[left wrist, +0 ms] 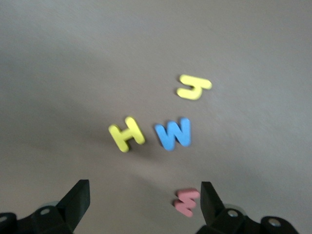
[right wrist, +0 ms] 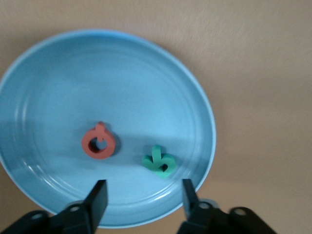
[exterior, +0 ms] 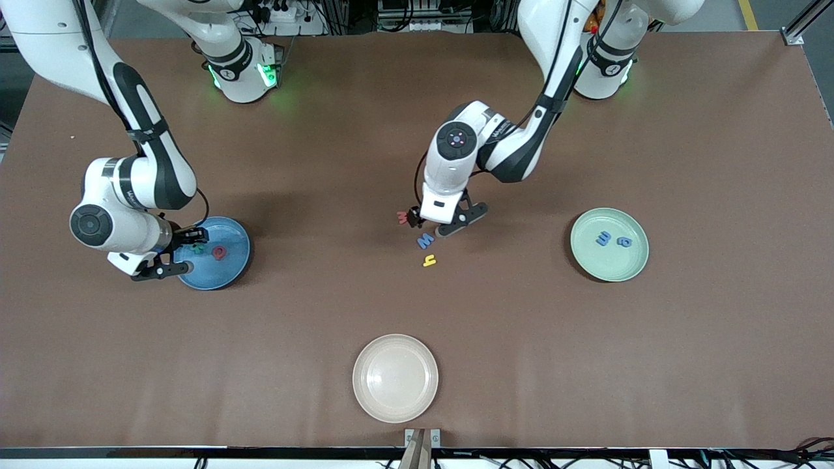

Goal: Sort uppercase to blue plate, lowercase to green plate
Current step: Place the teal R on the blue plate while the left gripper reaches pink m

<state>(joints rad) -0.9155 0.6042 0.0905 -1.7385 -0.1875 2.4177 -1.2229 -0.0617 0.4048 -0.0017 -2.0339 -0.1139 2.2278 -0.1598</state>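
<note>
green r [right wrist: 159, 164] in blue plate [right wrist: 58, 63]; right gripper [right wrist: 141, 197] open above

A high front camera faces the arms; each wrist camera looks down close — the right on the blue plate [right wrist: 44, 63] and the left on the blue W [left wrist: 173, 133].

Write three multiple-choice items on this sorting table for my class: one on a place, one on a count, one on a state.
1. Where does the red Q lie?
A. in the green plate
B. in the blue plate
C. on the table

2. How many letters lie in the green plate?
A. none
B. two
C. four

3. How is the left end effector?
A. open, over the loose letters
B. shut on the blue W
C. open, over the cream plate

Key: 1 B, the Q lies beside the green R on blue. 2 B, two blue letters show there. 3 A, its fingers stand apart with nothing between them.
</note>
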